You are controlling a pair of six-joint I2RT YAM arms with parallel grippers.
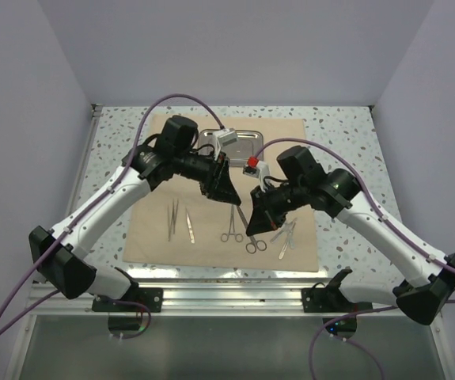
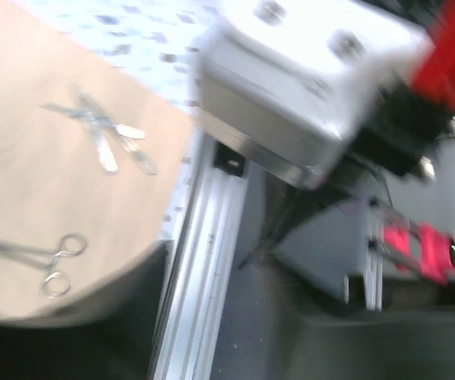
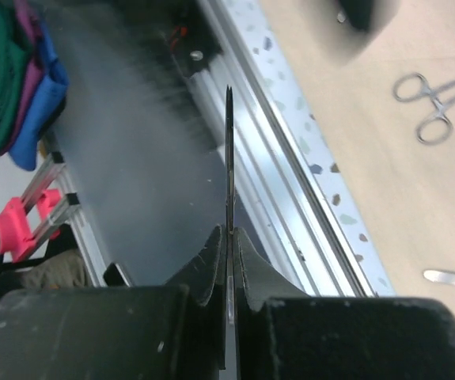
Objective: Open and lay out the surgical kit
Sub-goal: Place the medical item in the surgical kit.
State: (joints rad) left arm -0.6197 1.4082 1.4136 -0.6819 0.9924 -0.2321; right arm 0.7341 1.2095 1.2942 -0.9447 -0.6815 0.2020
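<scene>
Tan cloth wrap (image 1: 152, 237) lies spread flat on a speckled bench (image 1: 346, 134) between pale lilac walls, with a steel tray (image 1: 239, 141) at its far edge. Right fingers (image 3: 211, 265) are pinched tight on a thin silver instrument (image 3: 229, 158) (seen edge-on) – the right wrist and top views show this. Left fingers (image 1: 223, 190) hover mid-cloth; I cannot tell how far apart they are. The left wrist view is blurred – forceps (image 2: 45, 257) lie on the cloth.

- One cloth wrap (image 1: 149, 231) is counted.
- One steel tray (image 1: 249, 138) is counted.
- Two ring-handled forceps (image 1: 229, 230) are counted.
- About six straight thin instruments (image 1: 189, 226) are seen; overlap blurs the count.
</scene>
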